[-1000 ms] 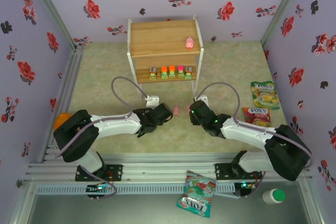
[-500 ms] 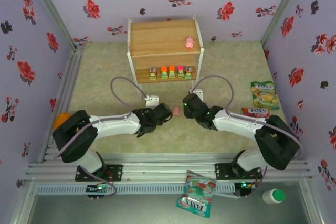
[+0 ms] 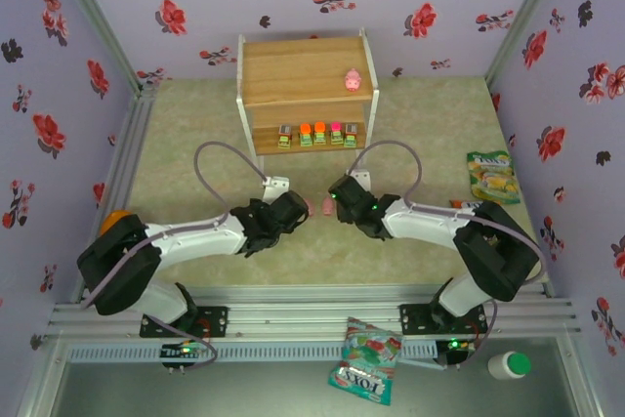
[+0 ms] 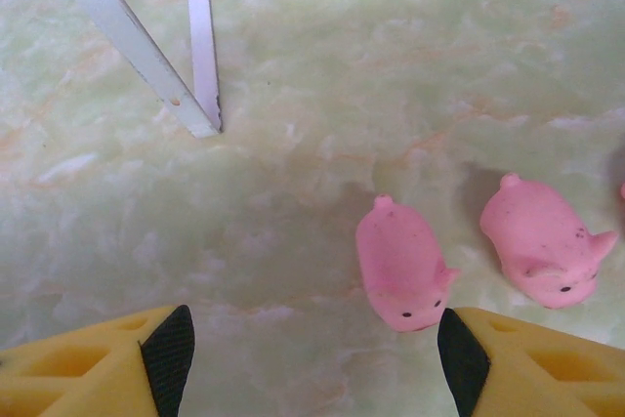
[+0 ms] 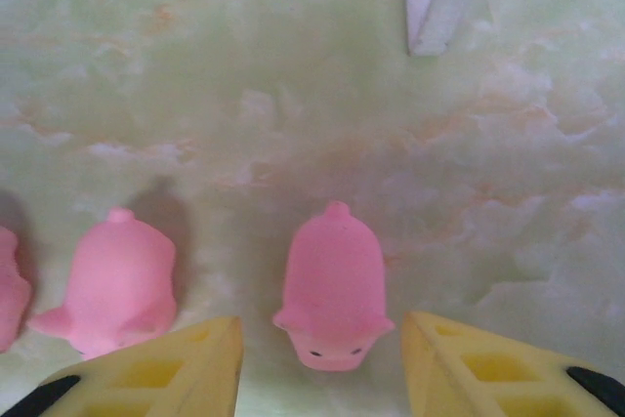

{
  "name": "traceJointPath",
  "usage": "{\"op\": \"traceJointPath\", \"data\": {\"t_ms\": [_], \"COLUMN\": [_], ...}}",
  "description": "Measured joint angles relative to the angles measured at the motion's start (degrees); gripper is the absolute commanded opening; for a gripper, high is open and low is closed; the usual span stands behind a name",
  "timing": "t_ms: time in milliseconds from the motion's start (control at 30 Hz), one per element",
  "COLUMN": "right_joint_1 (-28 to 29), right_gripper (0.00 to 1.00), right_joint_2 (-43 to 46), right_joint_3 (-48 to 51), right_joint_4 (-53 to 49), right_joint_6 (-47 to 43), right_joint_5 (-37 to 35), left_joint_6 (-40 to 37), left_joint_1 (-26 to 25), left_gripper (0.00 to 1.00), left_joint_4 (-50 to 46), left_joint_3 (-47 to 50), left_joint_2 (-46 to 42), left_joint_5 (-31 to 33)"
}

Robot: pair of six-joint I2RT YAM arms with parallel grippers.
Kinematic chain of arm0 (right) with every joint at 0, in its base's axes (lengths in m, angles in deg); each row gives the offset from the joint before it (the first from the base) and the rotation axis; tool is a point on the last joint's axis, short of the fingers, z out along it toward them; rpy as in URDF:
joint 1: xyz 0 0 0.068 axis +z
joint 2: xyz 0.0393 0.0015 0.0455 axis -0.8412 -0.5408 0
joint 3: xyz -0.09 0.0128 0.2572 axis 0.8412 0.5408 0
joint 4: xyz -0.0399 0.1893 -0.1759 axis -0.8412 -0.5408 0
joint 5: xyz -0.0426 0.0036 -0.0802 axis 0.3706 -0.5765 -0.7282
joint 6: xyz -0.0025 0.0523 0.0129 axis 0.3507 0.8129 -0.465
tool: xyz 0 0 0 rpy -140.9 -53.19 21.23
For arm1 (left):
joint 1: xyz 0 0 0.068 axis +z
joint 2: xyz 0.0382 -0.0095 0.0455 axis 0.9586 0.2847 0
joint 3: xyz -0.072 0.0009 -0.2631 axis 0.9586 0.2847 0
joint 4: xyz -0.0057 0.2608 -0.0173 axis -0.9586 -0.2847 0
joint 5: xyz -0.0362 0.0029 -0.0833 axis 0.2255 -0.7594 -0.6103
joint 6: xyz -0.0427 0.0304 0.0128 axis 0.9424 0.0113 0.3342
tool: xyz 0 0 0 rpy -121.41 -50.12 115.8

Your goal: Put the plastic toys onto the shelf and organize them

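- Five small blocky plastic toys (image 3: 320, 134) with green bases (tops orange, pink or grey) stand in a row on the lower tier of the two-tier light wooden shelf (image 3: 293, 75) with thin white metal legs, at 12 o'clock on the pale green marbled desk (image 3: 186, 144).
- One small pink plastic pig (image 3: 353, 79) sits on the shelf's top board, toward its 3 o'clock end.
- At the desk's centre the left claw (image 3: 301, 209) and right claw (image 3: 333, 200) face each other low over the surface, with two pink specks of pigs between them.
- Seen from its wrist, the left claw (image 4: 312, 354) is released, with its yellow fingers (image 4: 88, 368) spread wide and bare desk between them. One lying pig (image 4: 402, 263) is at 1 o'clock just beside the right-hand tip. Its neighbour pig (image 4: 542, 241) lies at 2 o'clock, close but apart.
- The right claw (image 5: 320, 329) is likewise released. Its fingers flank the snout end of a straddled pig (image 5: 332, 280) without clearly pinching it. An outside pig (image 5: 115, 280) lies at 9 o'clock beyond the left-hand finger.
- Colourful snack bags (image 3: 490, 175) lie at 3 o'clock.
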Motion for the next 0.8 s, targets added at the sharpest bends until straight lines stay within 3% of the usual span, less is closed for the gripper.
{"op": "traceJointPath", "data": {"t_ms": [800], "right_joint_1": [0.98], "right_gripper": [0.54], "right_joint_2": [-3.78], "right_joint_3": [-2.12], "right_joint_4": [-3.41], "right_joint_6": [4.15], "right_joint_5": [-4.11], "left_joint_6": [-3.15], "left_joint_1": [2.91], "left_gripper": [0.73], "left_joint_4": [4.04], "left_joint_3": [3.10], "left_joint_2": [-3.58], "left_joint_5": [-5.29]}}
